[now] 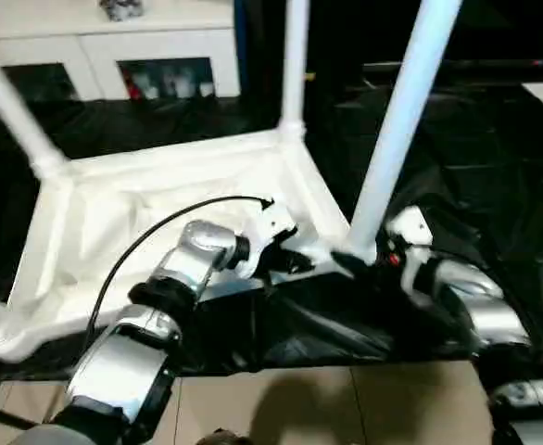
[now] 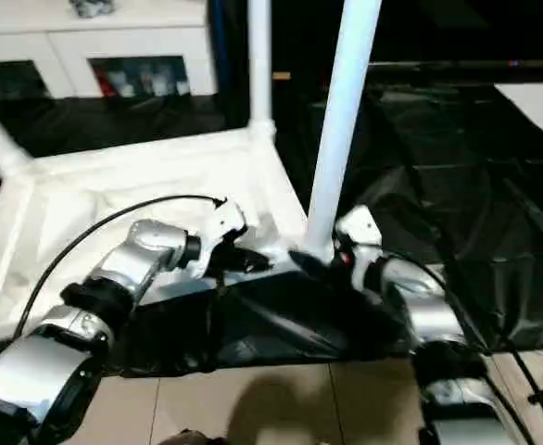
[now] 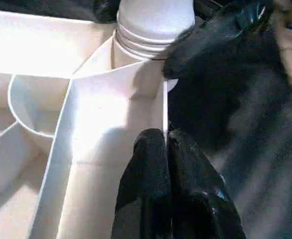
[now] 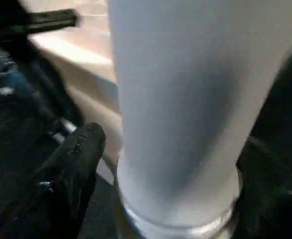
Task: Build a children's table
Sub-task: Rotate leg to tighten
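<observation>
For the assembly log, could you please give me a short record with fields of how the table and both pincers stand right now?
table top: upside down on black sheeting, ribbed underside up
legs standing in sockets: near right leg, far right leg, far left leg
left pincer: shut on the table top's rim wall
right pincer: fingers either side of the near right leg's base, gaps visible
background: white cabinet

Silver forearms (image 1: pixel 128 357), black cable (image 1: pixel 151 232), black fingers (image 3: pixel 151 184)
</observation>
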You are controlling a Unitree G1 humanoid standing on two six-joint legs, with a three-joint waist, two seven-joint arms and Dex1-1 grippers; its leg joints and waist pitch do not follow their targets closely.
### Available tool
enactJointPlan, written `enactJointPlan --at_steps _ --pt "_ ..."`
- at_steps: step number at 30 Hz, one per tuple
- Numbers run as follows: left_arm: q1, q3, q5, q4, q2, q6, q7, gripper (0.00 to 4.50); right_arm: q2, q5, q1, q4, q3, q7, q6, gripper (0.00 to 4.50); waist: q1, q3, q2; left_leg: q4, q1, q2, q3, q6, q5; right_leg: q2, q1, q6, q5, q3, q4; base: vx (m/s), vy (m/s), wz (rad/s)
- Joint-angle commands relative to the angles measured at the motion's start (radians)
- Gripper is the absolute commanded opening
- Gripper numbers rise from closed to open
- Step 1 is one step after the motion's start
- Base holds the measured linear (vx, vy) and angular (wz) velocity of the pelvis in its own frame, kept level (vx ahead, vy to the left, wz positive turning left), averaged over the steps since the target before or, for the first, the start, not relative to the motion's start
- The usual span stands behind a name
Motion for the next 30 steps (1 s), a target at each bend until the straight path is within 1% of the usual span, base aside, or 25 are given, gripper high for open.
enactJointPlan --at_steps 1,2,3,4,5,6,7,8,9,12,16,17,20,21,22,23,24,25,26,27,28,29,30 --pt "-0.012 -0.02 -0.038 -0.059 -0.026 -0.028 -0.051 0.0 0.023 0.023 0.037 -0.073 0.144 0.188 0.044 3.53 0.008 -0.06 -0.012 -0.08 0.025 0.153 -0.076 0.084 -0.195 -0.135 0.041 -0.255 -0.125 0.077 -0.067 0.0 0.0 0.0" --pt "-0.01 -0.021 -0.041 -0.063 -0.022 -0.029 -0.066 0.0 0.013 0.028 0.044 -0.087 0.148 0.211 0.054 3.53 0.012 -0.061 -0.012 -0.08 0.027 0.153 -0.076 0.083 -0.193 -0.135 0.039 -0.256 -0.116 0.077 -0.065 0.0 0.0 0.0" --pt "-0.007 -0.023 -0.043 -0.068 -0.017 -0.028 -0.084 0.0 -0.003 0.029 0.057 -0.109 0.158 0.241 0.063 3.42 0.016 -0.06 -0.012 -0.081 0.028 0.154 -0.075 0.077 -0.197 -0.135 0.037 -0.257 -0.117 0.078 -0.065 0.0 0.0 0.0" --pt "-0.005 -0.025 -0.045 -0.073 -0.012 -0.026 -0.1 0.0 -0.018 0.03 0.068 -0.128 0.169 0.267 0.074 3.42 0.019 -0.061 -0.014 -0.081 0.03 0.153 -0.074 0.073 -0.199 -0.135 0.035 -0.256 -0.12 0.078 -0.066 0.0 0.0 0.0" --pt "-0.004 -0.027 -0.047 -0.075 -0.009 -0.024 -0.111 0.0 -0.028 0.029 0.075 -0.139 0.175 0.284 0.083 3.2 0.023 -0.06 -0.014 -0.08 0.032 0.153 -0.074 0.063 -0.204 -0.138 0.034 -0.258 -0.123 0.08 -0.067 0.0 0.0 0.0" --pt "-0.002 -0.029 -0.049 -0.077 -0.005 -0.022 -0.123 0.0 -0.037 0.029 0.082 -0.151 0.18 0.3 0.09 3.15 0.024 -0.06 -0.013 -0.081 0.03 0.154 -0.075 0.06 -0.204 -0.138 0.036 -0.256 -0.126 0.08 -0.067 0.0 0.0 0.0" --pt "0.001 -0.033 -0.051 -0.082 0.003 -0.017 -0.147 0.0 -0.049 0.033 0.093 -0.168 0.188 0.326 0.105 3.15 0.026 -0.06 -0.016 -0.083 0.029 0.154 -0.076 0.059 -0.199 -0.138 0.038 -0.251 -0.131 0.079 -0.066 0.0 0.0 0.0" --pt "0.004 -0.038 -0.054 -0.087 0.01 -0.011 -0.17 0.0 -0.057 0.039 0.101 -0.183 0.194 0.347 0.12 3.09 0.026 -0.059 -0.015 -0.082 0.028 0.153 -0.076 0.058 -0.2 -0.139 0.037 -0.249 -0.136 0.08 -0.067 0.0 0.0 0.0" --pt "0.005 -0.038 -0.054 -0.088 0.011 -0.01 -0.173 0.0 -0.059 0.04 0.102 -0.187 0.196 0.352 0.123 3.09 0.029 -0.06 -0.015 -0.082 0.028 0.152 -0.076 0.058 -0.199 -0.14 0.038 -0.247 -0.137 0.08 -0.067 0.0 0.0 0.0" --pt "0.011 -0.04 -0.053 -0.095 0.016 -0.006 -0.183 0.0 -0.069 0.046 0.11 -0.211 0.206 0.37 0.142 2.81 0.03 -0.06 -0.016 -0.082 0.027 0.153 -0.078 0.053 -0.196 -0.142 0.038 -0.246 -0.144 0.079 -0.068 0.0 0.0 0.0" --pt "0.017 -0.04 -0.05 -0.1 0.016 -0.009 -0.178 0.0 -0.075 0.051 0.117 -0.233 0.215 0.387 0.163 2.73 0.031 -0.06 -0.016 -0.082 0.028 0.154 -0.078 0.048 -0.192 -0.14 0.037 -0.242 -0.147 0.08 -0.068 0.0 0.0 0.0" --pt "0.016 -0.038 -0.048 -0.099 0.014 -0.015 -0.167 0.0 -0.074 0.05 0.118 -0.235 0.214 0.385 0.163 2.72 0.032 -0.061 -0.015 -0.082 0.028 0.153 -0.078 0.045 -0.192 -0.141 0.037 -0.242 -0.15 0.079 -0.068 0.0 0.0 0.0" --pt "0.011 -0.027 -0.048 -0.09 0.002 -0.021 -0.126 0.0 -0.062 0.047 0.119 -0.234 0.201 0.357 0.159 2.72 0.033 -0.061 -0.017 -0.081 0.028 0.151 -0.077 0.045 -0.189 -0.141 0.037 -0.241 -0.149 0.079 -0.068 0.0 0.0 0.0" --pt "0.0 -0.013 -0.044 -0.075 -0.014 -0.027 -0.061 0.0 -0.027 0.041 0.108 -0.207 0.168 0.284 0.145 2.72 0.034 -0.061 -0.017 -0.079 0.028 0.152 -0.077 0.046 -0.186 -0.142 0.037 -0.239 -0.149 0.08 -0.069 0.0 0.0 0.0" --pt "0.0 -0.012 -0.044 -0.075 -0.015 -0.027 -0.057 0.0 -0.025 0.04 0.107 -0.205 0.166 0.278 0.144 2.72 0.033 -0.06 -0.016 -0.081 0.028 0.152 -0.078 0.041 -0.193 -0.141 0.035 -0.239 -0.16 0.079 -0.07 0.0 0.0 0.0" --pt "-0.013 0.003 -0.032 -0.058 -0.037 -0.023 0.034 0.0 0.025 0.014 0.072 -0.14 0.127 0.137 0.136 2.72 0.031 -0.058 -0.016 -0.083 0.029 0.152 -0.078 0.029 -0.213 -0.142 0.033 -0.236 -0.189 0.08 -0.074 0.0 0.0 0.0" --pt "-0.018 0.008 -0.029 -0.051 -0.045 -0.021 0.067 0.0 0.04 0.002 0.059 -0.115 0.117 0.087 0.13 2.72 0.027 -0.056 -0.015 -0.085 0.03 0.153 -0.08 0.016 -0.229 -0.142 0.03 -0.236 -0.211 0.08 -0.075 0.0 0.0 0.0" --pt "-0.021 0.012 -0.026 -0.045 -0.052 -0.019 0.094 0.0 0.052 -0.008 0.049 -0.095 0.108 0.046 0.126 2.72 0.02 -0.055 -0.017 -0.087 0.034 0.149 -0.083 -0.012 -0.259 -0.143 0.028 -0.231 -0.262 0.08 -0.08 0.0 0.0 0.0" --pt "-0.021 0.012 -0.026 -0.045 -0.052 -0.019 0.094 0.0 0.052 -0.008 0.049 -0.095 0.108 0.046 0.126 2.72 0.017 -0.055 -0.019 -0.087 0.034 0.147 -0.085 -0.019 -0.264 -0.145 0.031 -0.226 -0.281 0.08 -0.084 0.0 0.0 0.0" --pt "-0.033 0.026 -0.019 -0.029 -0.08 -0.01 0.18 0.0 0.094 -0.048 0.011 -0.02 0.084 -0.109 0.126 2.72 0.016 -0.054 -0.018 -0.084 0.031 0.147 -0.085 -0.02 -0.259 -0.149 0.035 -0.216 -0.296 0.083 -0.087 0.0 0.0 0.0" --pt "-0.04 0.033 -0.018 -0.019 -0.095 -0.002 0.225 0.0 0.112 -0.063 -0.007 0.016 0.073 -0.18 0.123 2.72 0.006 -0.053 -0.015 -0.088 0.034 0.147 -0.086 -0.033 -0.267 -0.145 0.028 -0.219 -0.295 0.083 -0.087 0.0 0.0 0.0" --pt "-0.044 0.038 -0.017 -0.012 -0.104 0.003 0.252 0.0 0.124 -0.071 -0.017 0.039 0.067 -0.223 0.122 2.72 -0.004 -0.054 -0.017 -0.092 0.029 0.147 -0.09 -0.04 -0.271 -0.142 0.035 -0.215 -0.29 0.08 -0.085 0.0 0.0 0.0" --pt "-0.047 0.042 -0.015 -0.006 -0.114 0.006 0.284 0.0 0.136 -0.083 -0.027 0.059 0.064 -0.267 0.117 2.71 -0.006 -0.056 -0.017 -0.091 0.031 0.147 -0.089 -0.042 -0.269 -0.142 0.034 -0.217 -0.277 0.08 -0.083 0.0 0.0 0.0"
